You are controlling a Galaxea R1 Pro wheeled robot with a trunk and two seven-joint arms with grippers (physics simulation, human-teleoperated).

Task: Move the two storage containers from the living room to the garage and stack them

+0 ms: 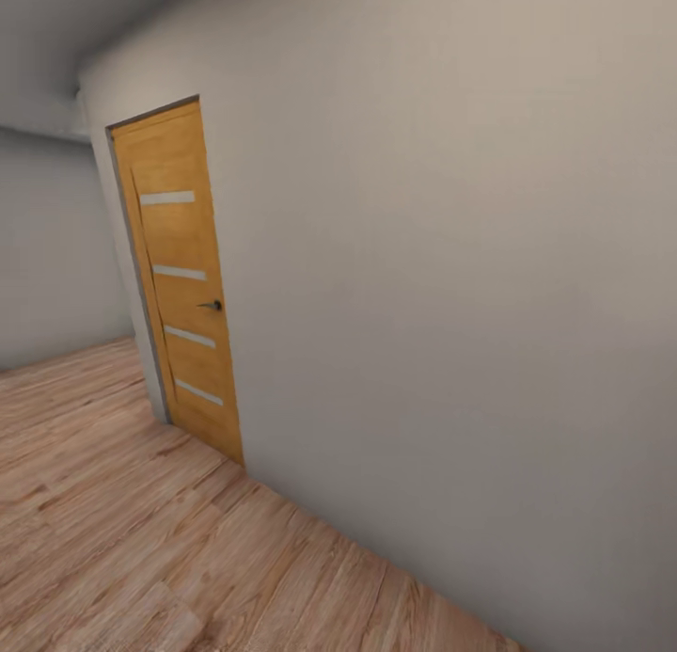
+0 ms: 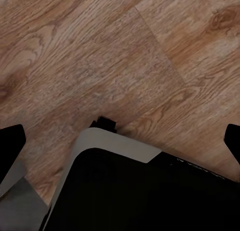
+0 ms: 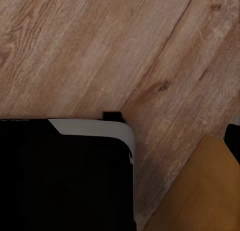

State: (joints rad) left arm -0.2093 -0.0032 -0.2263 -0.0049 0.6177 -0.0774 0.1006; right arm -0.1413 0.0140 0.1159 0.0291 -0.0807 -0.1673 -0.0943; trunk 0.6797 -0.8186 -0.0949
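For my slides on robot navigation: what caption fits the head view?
In transit: closed wooden door with four pale slats set in a plain wall, light plank floor in front.

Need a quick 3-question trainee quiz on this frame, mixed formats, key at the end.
1. True or false: the wooden door in the head view stands shut.
2. The floor is: A grey concrete, B light wood planks, C carpet.
3. Fill in: the door's dark handle sits on the edge nearer the long plain ____.

Key: 1 true. 2 B. 3 wall.
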